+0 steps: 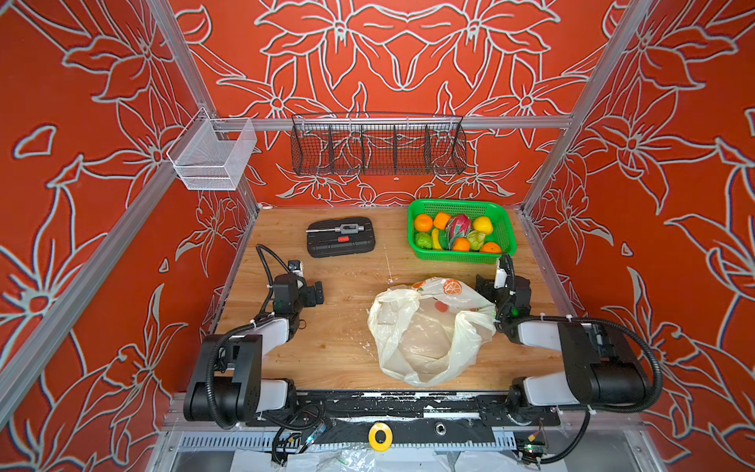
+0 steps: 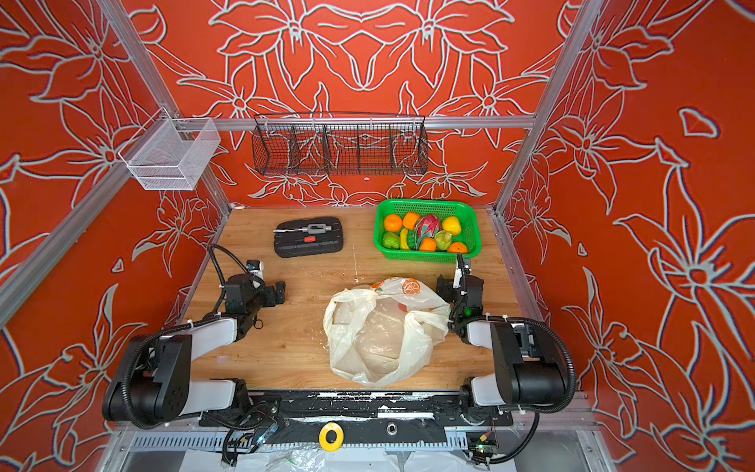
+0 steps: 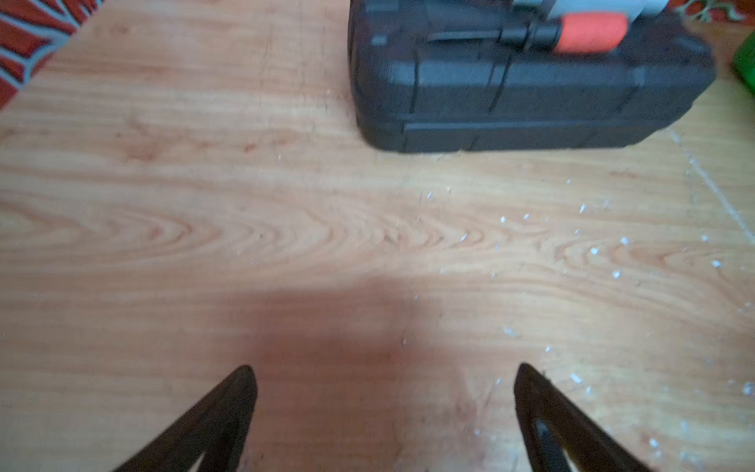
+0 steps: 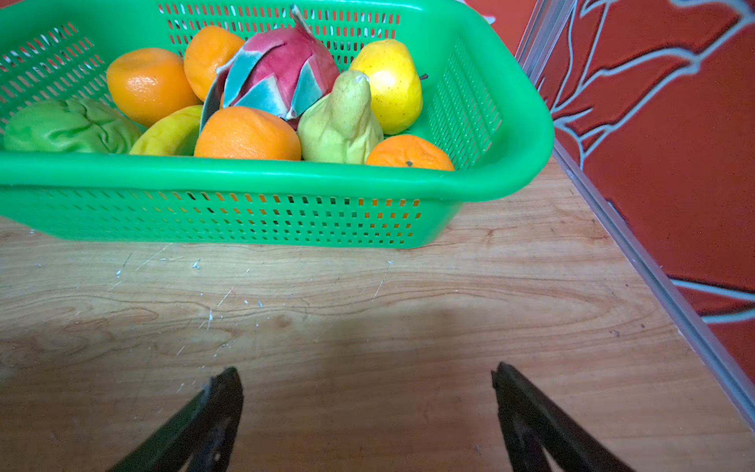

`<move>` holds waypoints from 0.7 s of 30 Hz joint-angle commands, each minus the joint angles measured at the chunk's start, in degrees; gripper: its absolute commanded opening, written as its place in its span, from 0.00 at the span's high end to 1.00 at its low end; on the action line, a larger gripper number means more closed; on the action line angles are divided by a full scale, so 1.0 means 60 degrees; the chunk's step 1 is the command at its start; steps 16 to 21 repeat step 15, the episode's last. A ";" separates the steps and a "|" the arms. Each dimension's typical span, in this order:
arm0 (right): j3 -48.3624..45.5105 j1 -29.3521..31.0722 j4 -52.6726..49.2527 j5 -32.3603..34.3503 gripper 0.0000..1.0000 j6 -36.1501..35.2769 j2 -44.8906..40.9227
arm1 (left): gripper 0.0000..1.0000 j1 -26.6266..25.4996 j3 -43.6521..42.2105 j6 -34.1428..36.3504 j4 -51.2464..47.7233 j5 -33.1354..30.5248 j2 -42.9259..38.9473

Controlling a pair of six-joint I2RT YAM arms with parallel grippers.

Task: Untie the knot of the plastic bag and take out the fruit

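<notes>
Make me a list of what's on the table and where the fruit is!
bag: plastic bag, untied, mouth wide open, no fruit seen inside
fruit: fruit all in the green basket, back right of the table
kinds: dragon fruit, oranges, pear, banana
other thing: black tool case, left of the basket
left gripper: left gripper open, empty, over bare wood
right gripper: right gripper open, empty, facing the basket

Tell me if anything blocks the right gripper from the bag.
Nothing visible does. The right gripper, open and empty, sits right beside the far right side of the bag, with only bare table under its jaws. It faces the basket, though, not the bag.
</notes>
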 commanded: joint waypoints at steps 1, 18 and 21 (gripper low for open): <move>0.0166 0.0035 -0.0011 -0.0069 0.03 -0.0241 -0.0121 | 0.03 0.0014 0.0317 0.0051 0.0496 0.0144 -0.0037; 0.0095 0.0116 0.0160 0.0005 0.03 -0.0295 -0.0098 | 0.03 0.0013 0.0340 0.0027 0.0457 0.0062 -0.0062; 0.0095 0.0116 0.0160 0.0005 0.03 -0.0295 -0.0098 | 0.03 0.0013 0.0340 0.0027 0.0457 0.0062 -0.0062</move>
